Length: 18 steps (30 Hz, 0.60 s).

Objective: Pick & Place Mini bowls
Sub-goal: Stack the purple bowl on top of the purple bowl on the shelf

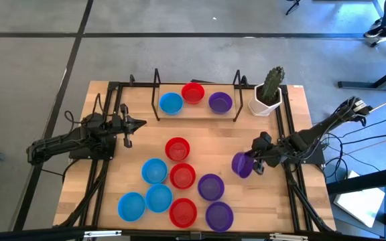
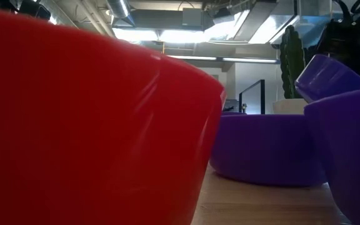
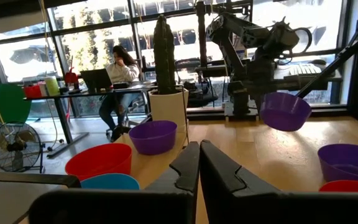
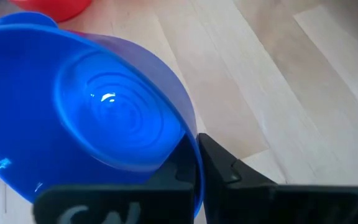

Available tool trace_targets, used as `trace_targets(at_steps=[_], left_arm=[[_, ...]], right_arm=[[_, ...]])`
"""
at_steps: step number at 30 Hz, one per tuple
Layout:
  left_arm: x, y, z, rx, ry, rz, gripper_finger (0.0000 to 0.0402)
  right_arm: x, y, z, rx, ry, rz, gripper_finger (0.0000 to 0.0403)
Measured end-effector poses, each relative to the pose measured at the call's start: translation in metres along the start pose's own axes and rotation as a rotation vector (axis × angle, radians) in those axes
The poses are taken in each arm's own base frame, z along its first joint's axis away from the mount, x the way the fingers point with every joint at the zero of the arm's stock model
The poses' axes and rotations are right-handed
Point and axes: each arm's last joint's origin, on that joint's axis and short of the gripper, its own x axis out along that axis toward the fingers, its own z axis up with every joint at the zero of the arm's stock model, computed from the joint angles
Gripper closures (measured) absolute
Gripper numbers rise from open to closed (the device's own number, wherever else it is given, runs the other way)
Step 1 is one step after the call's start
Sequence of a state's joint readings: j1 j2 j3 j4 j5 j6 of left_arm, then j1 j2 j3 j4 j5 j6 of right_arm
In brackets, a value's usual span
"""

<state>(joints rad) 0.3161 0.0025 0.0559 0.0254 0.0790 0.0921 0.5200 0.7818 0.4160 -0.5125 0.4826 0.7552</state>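
From above, the right pincer [image 1: 252, 165] is holding a purple mini bowl [image 1: 241, 165] by its rim, tilted and lifted off the wooden worktop [image 1: 133, 144] near its right edge. Three bowls, blue [image 1: 171, 103], red [image 1: 193, 93] and purple [image 1: 220, 102], are already sitting in the black wire rack [image 1: 197, 94] at the far side, beside a potted cactus [image 1: 269, 92]. Eight more are waiting in a loose cluster [image 1: 179, 191] nearer the front, so by this reckoning the job is roughly a quarter done. The left pincer [image 1: 136, 124] is hanging closed and empty at the left of the worktop. Open wood is lying between the carried bowl and the rack, though the cactus is standing close to that path.

At table height, a red bowl [image 2: 92, 125] is filling most of the frame, with purple bowls [image 2: 264, 147] behind it and the lifted purple one [image 2: 327, 78] tilting above them.

The left wrist camera is showing its own fingers [image 3: 185, 168] pressed together, holding nothing, while across the worktop the other arm is dangling the purple bowl [image 3: 284, 111] clear of the surface.

The right wrist camera is showing its fingers [image 4: 219, 162] pinching the rim of that bowl [image 4: 98, 118], with bare planks beyond.
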Motion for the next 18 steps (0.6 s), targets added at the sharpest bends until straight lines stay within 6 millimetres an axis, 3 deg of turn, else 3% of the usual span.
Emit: trace_targets(at_steps=[12,18], left_arm=[[0.000,0.000,0.000,0.000,0.003,0.000,0.0391],[0.000,0.000,-0.001,-0.001,0.008,-0.001,0.0395]], right_arm=[[-0.014,0.000,0.015,-0.061,-0.205,0.037,0.0399],[-0.014,-0.007,0.009,-0.011,-0.411,0.229,0.0399]])
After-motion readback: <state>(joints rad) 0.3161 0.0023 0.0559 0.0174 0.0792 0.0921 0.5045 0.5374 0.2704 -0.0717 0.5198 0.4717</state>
